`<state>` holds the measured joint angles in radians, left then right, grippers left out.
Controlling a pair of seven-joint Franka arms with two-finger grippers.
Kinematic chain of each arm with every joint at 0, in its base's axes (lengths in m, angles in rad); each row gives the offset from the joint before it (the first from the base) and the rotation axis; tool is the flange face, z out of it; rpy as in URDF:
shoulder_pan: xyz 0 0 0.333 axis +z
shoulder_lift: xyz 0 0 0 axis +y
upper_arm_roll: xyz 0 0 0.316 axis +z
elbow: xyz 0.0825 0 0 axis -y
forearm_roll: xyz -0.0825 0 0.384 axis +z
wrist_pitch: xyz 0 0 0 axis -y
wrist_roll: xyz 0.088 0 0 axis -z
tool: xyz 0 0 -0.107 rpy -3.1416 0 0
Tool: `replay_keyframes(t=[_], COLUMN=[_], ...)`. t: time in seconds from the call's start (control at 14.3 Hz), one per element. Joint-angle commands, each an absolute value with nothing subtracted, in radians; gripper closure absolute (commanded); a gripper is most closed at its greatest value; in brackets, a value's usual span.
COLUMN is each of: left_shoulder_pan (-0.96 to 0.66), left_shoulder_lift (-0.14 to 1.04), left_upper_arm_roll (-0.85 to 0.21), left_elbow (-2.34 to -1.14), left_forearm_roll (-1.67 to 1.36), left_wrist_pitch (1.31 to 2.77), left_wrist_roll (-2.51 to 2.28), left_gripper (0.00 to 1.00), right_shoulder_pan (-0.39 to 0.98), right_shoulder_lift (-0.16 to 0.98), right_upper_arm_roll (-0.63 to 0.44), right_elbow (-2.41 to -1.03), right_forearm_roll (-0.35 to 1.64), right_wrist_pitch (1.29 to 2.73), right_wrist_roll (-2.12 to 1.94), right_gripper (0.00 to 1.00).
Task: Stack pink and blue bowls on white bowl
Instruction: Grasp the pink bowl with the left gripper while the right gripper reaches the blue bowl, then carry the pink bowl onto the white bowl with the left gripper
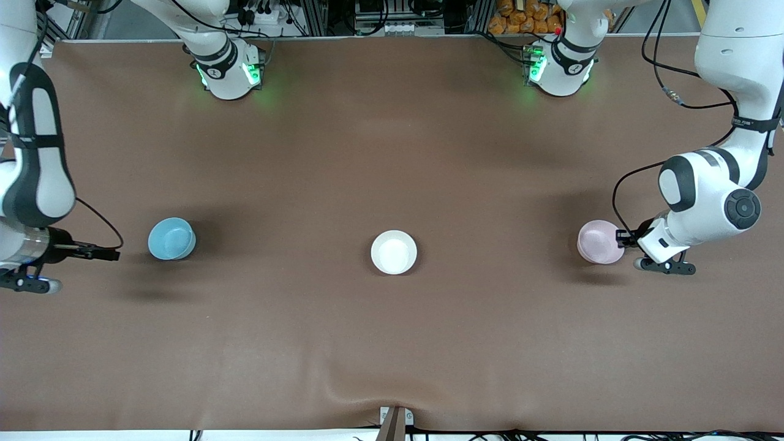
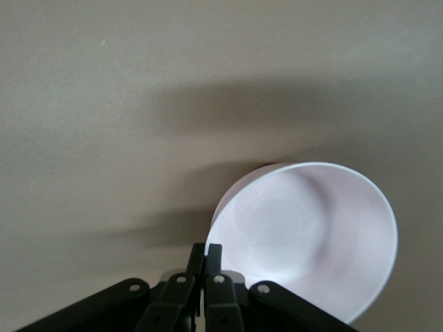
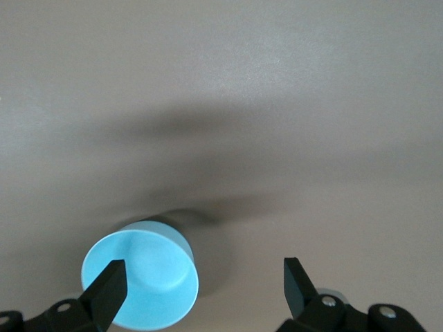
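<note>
The pink bowl point(image 1: 599, 241) sits near my left arm's end of the table, its rim pinched tight in my left gripper point(image 2: 204, 257). I should lift it straight and slow. My right gripper point(image 3: 204, 280) is moving wide open, holding nothing, by the blue bowl point(image 1: 171, 238). The white bowl point(image 1: 394, 252) is in the middle.

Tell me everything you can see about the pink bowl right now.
The pink bowl is small, round, plain and glossy, pale pink with a whitish inside, and empty. It sits toward the left arm's end of the table, apart from the white bowl. The left gripper has its jaws shut on its rim.
</note>
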<state>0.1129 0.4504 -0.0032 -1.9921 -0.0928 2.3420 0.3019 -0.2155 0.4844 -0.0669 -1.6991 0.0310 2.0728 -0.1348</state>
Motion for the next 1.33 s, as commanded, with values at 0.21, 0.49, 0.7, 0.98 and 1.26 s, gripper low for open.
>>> replay_keyframes(t=[0.21,0.49,0.7,0.98,1.26], left_shoulder_pan=[0.097,-0.018,-0.118,-0.225,-0.34], left_shoulder_lift=[0.411,0.442,0.486,0.558,0.638], left_upper_arm_roll=[-0.118,-0.15,-0.149,-0.149,-0.147], left_elbow=[-1.793,-1.701,-1.628,-1.565,-1.467], left_forearm_roll=[-0.138,-0.138,-0.137,-0.135,-0.138], left_wrist_pitch=[2.103,2.103,2.103,2.105,2.108], left_wrist_roll=[0.152,-0.071,-0.217,-0.362,-0.496], left_gripper=[1.0,1.0,1.0,1.0,1.0], right_shoulder_pan=[-0.216,-0.218,-0.215,-0.203,-0.204], right_shoulder_lift=[0.427,0.38,0.367,0.367,0.376], right_upper_arm_roll=[-0.057,-0.057,-0.057,-0.055,-0.055], right_elbow=[-1.905,-2.028,-2.088,-2.181,-2.183], right_forearm_roll=[0.043,0.043,0.043,0.044,0.043], right_wrist_pitch=[2.256,2.324,2.408,2.601,2.603], right_wrist_roll=[-0.163,-0.176,-0.176,-0.176,-0.176], right_gripper=[0.0,0.0,0.0,0.0,0.0])
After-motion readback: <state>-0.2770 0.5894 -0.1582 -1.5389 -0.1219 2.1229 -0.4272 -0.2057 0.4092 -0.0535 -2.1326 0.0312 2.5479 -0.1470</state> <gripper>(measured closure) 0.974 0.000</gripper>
